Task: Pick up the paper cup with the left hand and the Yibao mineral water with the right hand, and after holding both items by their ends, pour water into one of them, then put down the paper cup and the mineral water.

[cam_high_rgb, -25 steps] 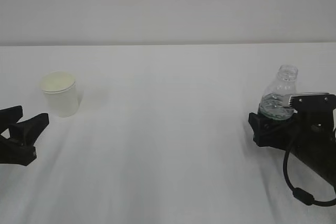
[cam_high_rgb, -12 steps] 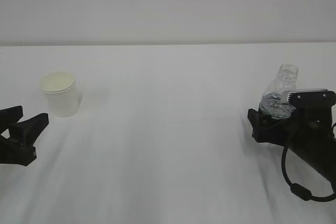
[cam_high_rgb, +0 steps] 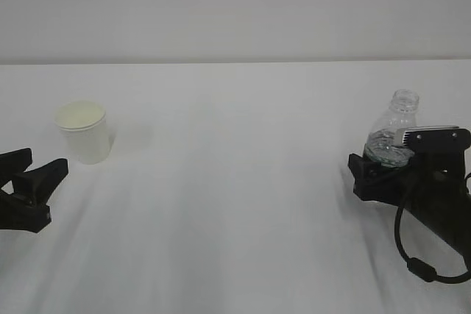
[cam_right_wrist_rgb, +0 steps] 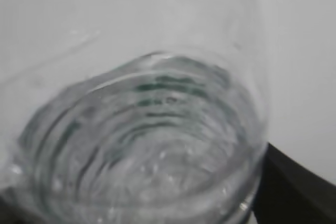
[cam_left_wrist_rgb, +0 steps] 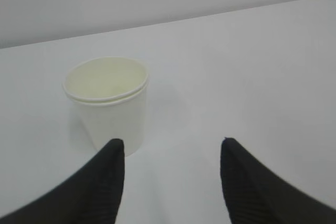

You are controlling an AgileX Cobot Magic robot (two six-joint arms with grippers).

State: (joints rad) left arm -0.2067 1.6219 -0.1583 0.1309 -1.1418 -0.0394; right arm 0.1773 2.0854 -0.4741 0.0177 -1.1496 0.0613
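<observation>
The paper cup [cam_high_rgb: 82, 132] stands upright on the white desk [cam_high_rgb: 235, 182], far left, just beyond the left claw [cam_left_wrist_rgb: 170, 153], whose jaws are spread and empty. At far right, the Yibao mineral water [cam_high_rgb: 393, 131] stands between the right claw's [cam_high_rgb: 383, 170] jaws; whether they grip it I cannot tell

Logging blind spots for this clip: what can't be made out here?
- Yibao mineral water: lower body hidden by the right hand in the exterior view; label text blurred in the right wrist view.
- Whether the right hand grips it: unclear.
- Left hand: arm cut off by the exterior view's left edge.
</observation>
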